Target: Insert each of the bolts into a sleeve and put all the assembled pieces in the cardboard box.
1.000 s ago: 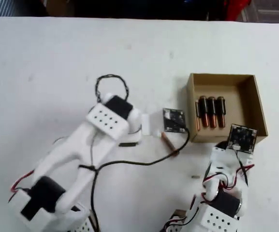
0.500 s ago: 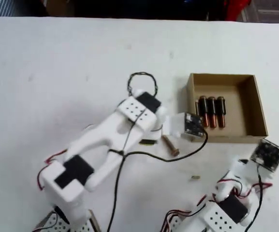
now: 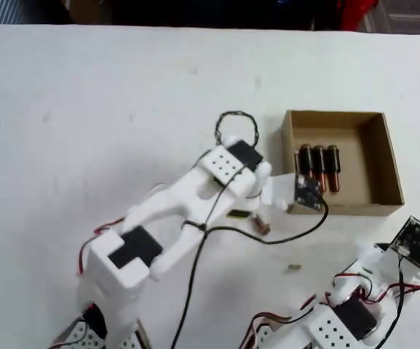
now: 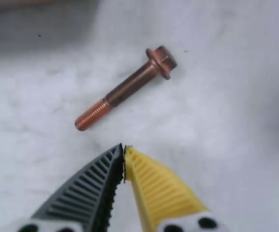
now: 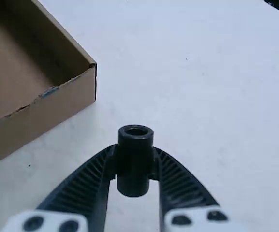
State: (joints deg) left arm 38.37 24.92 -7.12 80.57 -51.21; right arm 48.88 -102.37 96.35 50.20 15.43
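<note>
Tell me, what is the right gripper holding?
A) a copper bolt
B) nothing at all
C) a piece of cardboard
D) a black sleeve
D: in the right wrist view the right gripper is shut on a black sleeve that stands upright between its fingers, while the copper bolt lies loose on the table.

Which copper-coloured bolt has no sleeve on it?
The bare copper-coloured bolt lying on the white table by the left hand; the four bolts in the brown cardboard box wear black sleeves.
</note>
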